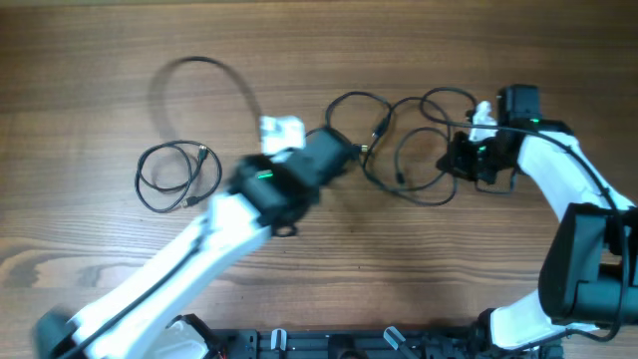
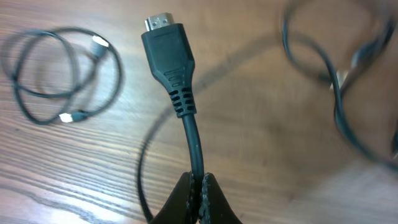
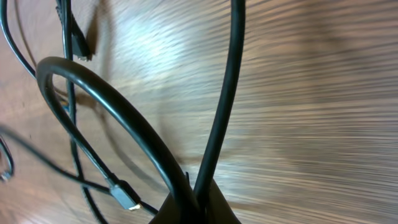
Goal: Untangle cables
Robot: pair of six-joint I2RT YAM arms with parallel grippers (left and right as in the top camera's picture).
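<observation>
Gripping cables (image 2: 194, 149): left fingers (image 2: 180, 202) below a plug (image 2: 165, 43), right fingers (image 3: 219, 208) mid-loop.

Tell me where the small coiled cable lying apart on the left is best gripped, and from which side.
Probably at the plug at the upper right of the coiled cable in the overhead view, coming straight down. The coil lies flat on the table, and the plug looks stiffer than the thin cord.
</observation>
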